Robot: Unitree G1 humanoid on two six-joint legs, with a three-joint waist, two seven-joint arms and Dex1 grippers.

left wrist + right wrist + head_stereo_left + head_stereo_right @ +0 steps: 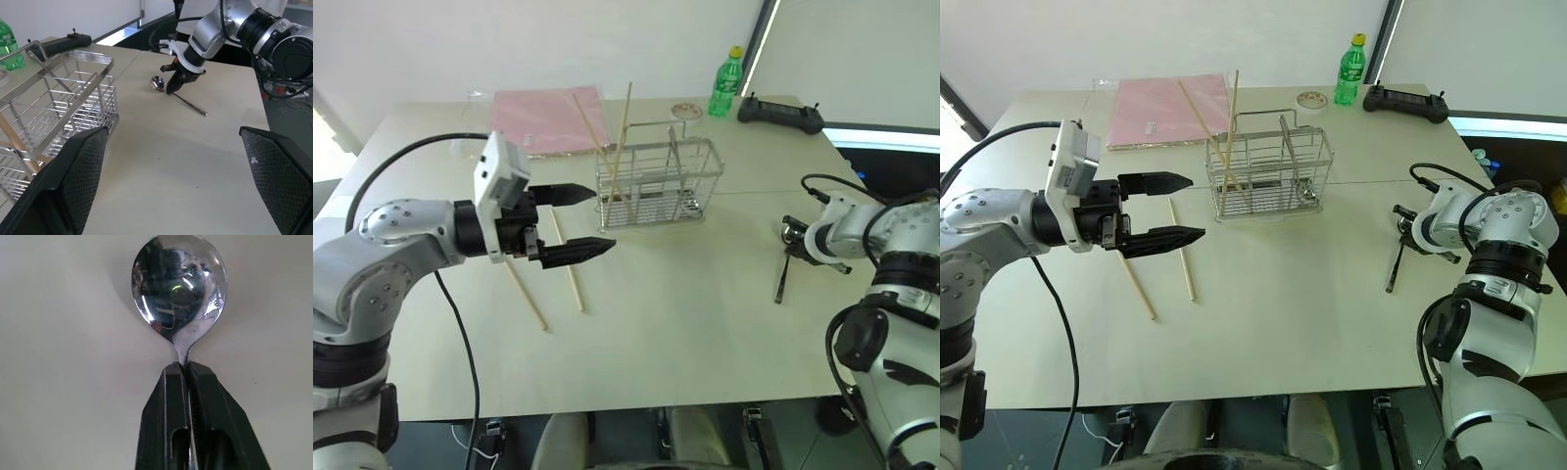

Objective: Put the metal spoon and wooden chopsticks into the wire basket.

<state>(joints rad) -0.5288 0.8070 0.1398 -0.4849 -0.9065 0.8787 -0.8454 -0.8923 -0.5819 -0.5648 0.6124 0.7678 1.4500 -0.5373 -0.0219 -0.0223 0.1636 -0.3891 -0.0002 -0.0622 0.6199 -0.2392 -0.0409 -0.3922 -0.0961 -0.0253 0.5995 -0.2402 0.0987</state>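
Right gripper (187,369) clenched on the neck of the small shiny metal spoon (179,286), which lies on the pale table (705,313). Left gripper (582,220) spread wide, empty. Two pale wooden chopsticks (615,147) stand in the silver wire basket (656,186); two more lie just left of it.

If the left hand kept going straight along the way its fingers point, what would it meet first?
Probably the right arm: the open left hand points level past the near side of the wire basket, where two wooden chopsticks lean. Depth is unclear, so it might brush the basket first.
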